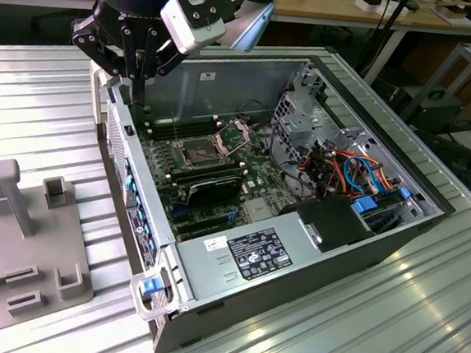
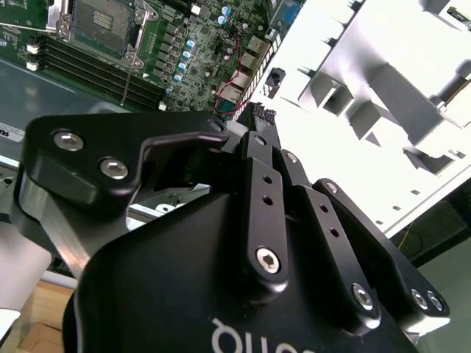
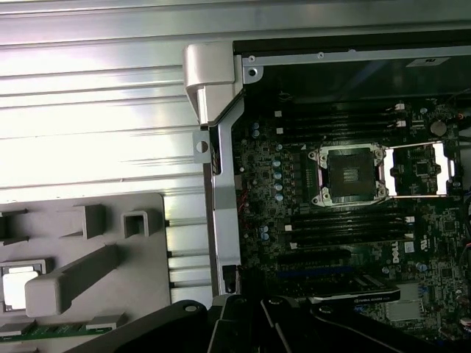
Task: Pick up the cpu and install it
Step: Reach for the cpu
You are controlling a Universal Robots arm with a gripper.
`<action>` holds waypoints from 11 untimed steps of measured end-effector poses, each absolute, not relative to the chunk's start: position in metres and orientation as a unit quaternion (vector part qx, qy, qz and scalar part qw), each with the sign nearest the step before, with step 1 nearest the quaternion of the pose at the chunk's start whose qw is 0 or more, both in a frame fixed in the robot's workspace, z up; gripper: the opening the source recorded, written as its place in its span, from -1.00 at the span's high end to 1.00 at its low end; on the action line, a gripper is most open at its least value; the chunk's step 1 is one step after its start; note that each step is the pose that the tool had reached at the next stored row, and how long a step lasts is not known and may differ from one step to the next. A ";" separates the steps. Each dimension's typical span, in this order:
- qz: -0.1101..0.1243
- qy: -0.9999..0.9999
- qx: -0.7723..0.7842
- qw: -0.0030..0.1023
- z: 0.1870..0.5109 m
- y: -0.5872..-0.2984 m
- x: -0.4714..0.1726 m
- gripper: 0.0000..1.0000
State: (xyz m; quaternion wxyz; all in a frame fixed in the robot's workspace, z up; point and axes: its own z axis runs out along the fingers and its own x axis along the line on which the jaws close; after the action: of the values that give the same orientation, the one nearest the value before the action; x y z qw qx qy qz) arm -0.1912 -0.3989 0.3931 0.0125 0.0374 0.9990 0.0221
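The cpu [image 3: 16, 287] is a pale flat square lying in a recess of the grey holder block [image 3: 110, 220], outside the computer case. On the motherboard the square socket [image 3: 352, 175] shows a dark bare centre, and its metal frame [image 3: 419, 169] is hinged open beside it. In the exterior view the same socket [image 1: 209, 151] sits mid-board. My gripper [image 1: 138, 85] hangs over the case's back corner at the exterior view's left, between holder block and socket, with nothing seen in it. Its black body [image 2: 257, 220] also shows in the second wrist view.
The open computer case [image 1: 294, 256] lies on a ribbed metal table [image 1: 420, 325]. Empty memory slots flank the socket, a graphics card [image 1: 210, 189] lies in front of it, and cables [image 1: 344, 165] fill the right side. The holder block [image 1: 23, 240] has upright pegs.
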 end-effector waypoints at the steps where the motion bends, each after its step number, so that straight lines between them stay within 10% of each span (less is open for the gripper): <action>1: 0.022 0.999 0.037 0.012 0.393 -0.399 -0.191 0.79; 11: 0.022 0.999 0.037 0.013 0.393 -0.399 -0.197 0.79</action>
State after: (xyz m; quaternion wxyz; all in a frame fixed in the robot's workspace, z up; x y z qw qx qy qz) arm -0.1967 -0.3989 0.3931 0.0125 0.0374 0.9990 0.0221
